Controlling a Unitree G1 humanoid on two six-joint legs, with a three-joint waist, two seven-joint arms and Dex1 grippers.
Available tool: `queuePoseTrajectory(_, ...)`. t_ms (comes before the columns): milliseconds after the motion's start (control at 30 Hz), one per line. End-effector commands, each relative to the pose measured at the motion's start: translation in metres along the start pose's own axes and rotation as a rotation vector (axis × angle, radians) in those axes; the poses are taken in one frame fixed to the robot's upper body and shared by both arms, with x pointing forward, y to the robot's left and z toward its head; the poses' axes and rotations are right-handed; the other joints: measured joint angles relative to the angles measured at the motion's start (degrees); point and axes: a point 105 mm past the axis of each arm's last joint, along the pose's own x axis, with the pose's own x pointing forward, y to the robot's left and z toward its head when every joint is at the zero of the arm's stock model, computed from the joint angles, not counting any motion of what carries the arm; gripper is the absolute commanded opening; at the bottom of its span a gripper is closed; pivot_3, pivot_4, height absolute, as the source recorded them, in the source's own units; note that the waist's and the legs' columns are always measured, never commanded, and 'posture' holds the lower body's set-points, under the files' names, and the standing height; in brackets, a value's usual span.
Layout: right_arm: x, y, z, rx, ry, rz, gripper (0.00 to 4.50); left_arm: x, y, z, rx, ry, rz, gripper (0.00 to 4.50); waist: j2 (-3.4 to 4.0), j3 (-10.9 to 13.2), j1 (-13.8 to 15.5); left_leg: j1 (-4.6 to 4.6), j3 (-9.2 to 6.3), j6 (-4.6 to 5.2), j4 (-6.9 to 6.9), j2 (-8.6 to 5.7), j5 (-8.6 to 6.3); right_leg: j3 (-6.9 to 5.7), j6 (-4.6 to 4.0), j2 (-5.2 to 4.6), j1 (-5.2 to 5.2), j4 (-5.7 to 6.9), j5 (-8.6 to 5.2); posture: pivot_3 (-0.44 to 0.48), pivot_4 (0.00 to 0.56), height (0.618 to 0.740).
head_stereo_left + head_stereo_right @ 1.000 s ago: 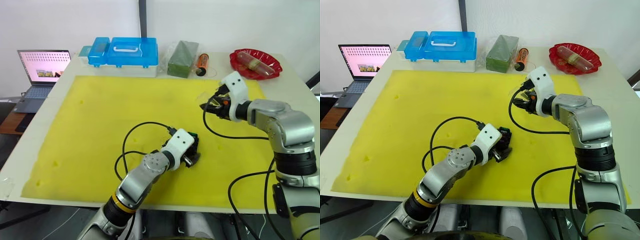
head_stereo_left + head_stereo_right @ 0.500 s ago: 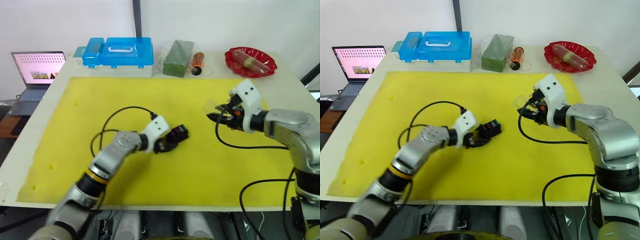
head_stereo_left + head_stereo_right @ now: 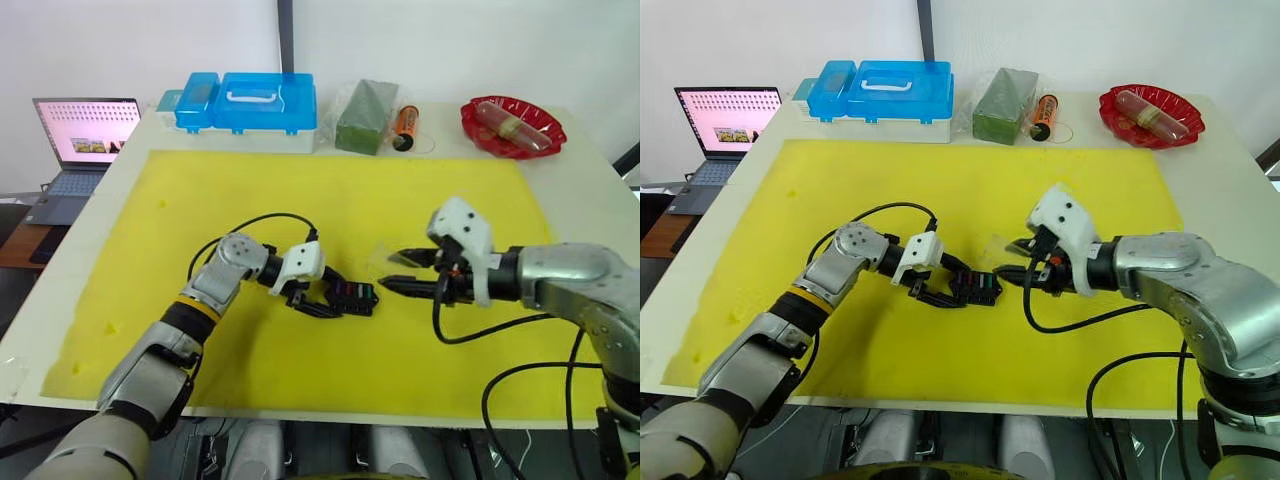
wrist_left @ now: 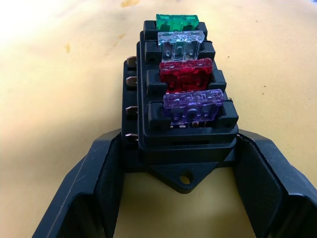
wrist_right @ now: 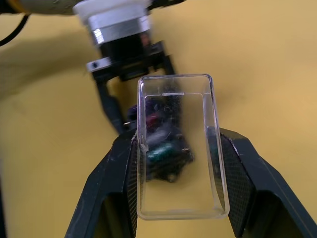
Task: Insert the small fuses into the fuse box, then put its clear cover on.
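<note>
The black fuse box [image 4: 183, 129] rests on the yellow mat [image 3: 200, 220] near its middle, with my left gripper [image 3: 335, 298] shut on its sides. Four small fuses stand in its slots in a row: green [image 4: 177, 22], clear [image 4: 180, 44], red [image 4: 185, 74] and purple [image 4: 192, 105]. Just to the right of the box, my right gripper [image 3: 397, 270] is shut on the clear cover [image 5: 181, 148], with one finger on each long side. Through the cover, the right wrist view shows the fuse box [image 5: 161, 148] and the left gripper behind it.
Along the table's far edge stand a blue plastic case [image 3: 247, 102], a green wrapped block [image 3: 367, 116], an orange cylinder [image 3: 404, 127] and a red dish [image 3: 512, 127]. A laptop [image 3: 85, 135] sits off the table's far left. Black cables trail from both wrists.
The right gripper has come from the mat's back right down towards the fuse box, carrying the cover. The left arm has stretched out, and the box now lies nearer the mat's middle.
</note>
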Motion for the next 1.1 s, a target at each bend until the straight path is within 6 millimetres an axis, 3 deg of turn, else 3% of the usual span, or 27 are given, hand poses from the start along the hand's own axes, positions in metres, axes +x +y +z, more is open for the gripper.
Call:
queuePoseTrajectory(33, 0.009, 0.004, 0.006, -0.079, 0.011, 0.021, 1.82, 0.006, -0.002, 0.000, 0.009, 0.012, -0.037, 2.80, 0.00, 0.00, -0.03, 0.00, 0.00, 0.00, 0.00, 0.00, 0.00, 0.00, 0.00, 0.01, 0.00, 0.00, 0.00, 0.000, 0.150, 0.740)
queuePoseTrajectory(433, 0.035, 0.007, 0.002, -0.163, 0.064, 0.087, 1.82, 0.008, -0.003, 0.001, -0.034, 0.011, -0.057, 2.80, 0.00, -0.01, 0.03, 0.00, -0.01, 0.03, 0.02, -0.05, -0.02, -0.04, 0.02, 0.02, 0.03, 0.01, 0.01, 0.000, 0.150, 0.740)
queuePoseTrajectory(1100, 0.044, -0.001, -0.011, -0.159, 0.111, 0.126, 1.82, 0.010, -0.004, 0.000, -0.039, 0.013, -0.051, 2.80, -0.01, -0.01, 0.01, 0.00, -0.01, 0.03, 0.02, -0.04, -0.02, -0.08, 0.03, 0.04, 0.03, 0.01, 0.01, 0.000, 0.150, 0.740)
